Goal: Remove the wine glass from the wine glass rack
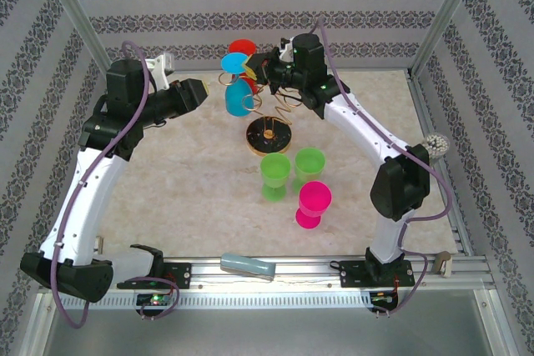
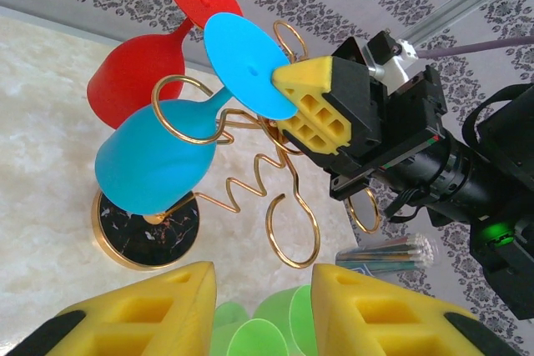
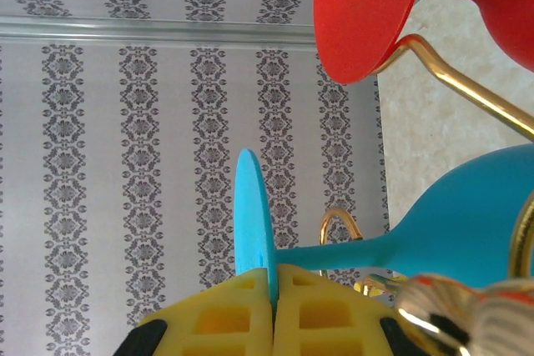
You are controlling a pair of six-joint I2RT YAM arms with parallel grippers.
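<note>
Gripping the blue wine glass (image 2: 154, 160) by its foot on the wine glass rack (image 2: 171, 227), right pincer (image 3: 272, 289) clamps tight; left pincer (image 2: 263, 306), frame bottom, gapes empty.

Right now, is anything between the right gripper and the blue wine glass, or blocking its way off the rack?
Nothing between them: the right gripper is shut on the foot of the blue wine glass. The stem sits in a gold loop of the wine glass rack, and the red glass hangs close behind.
</note>
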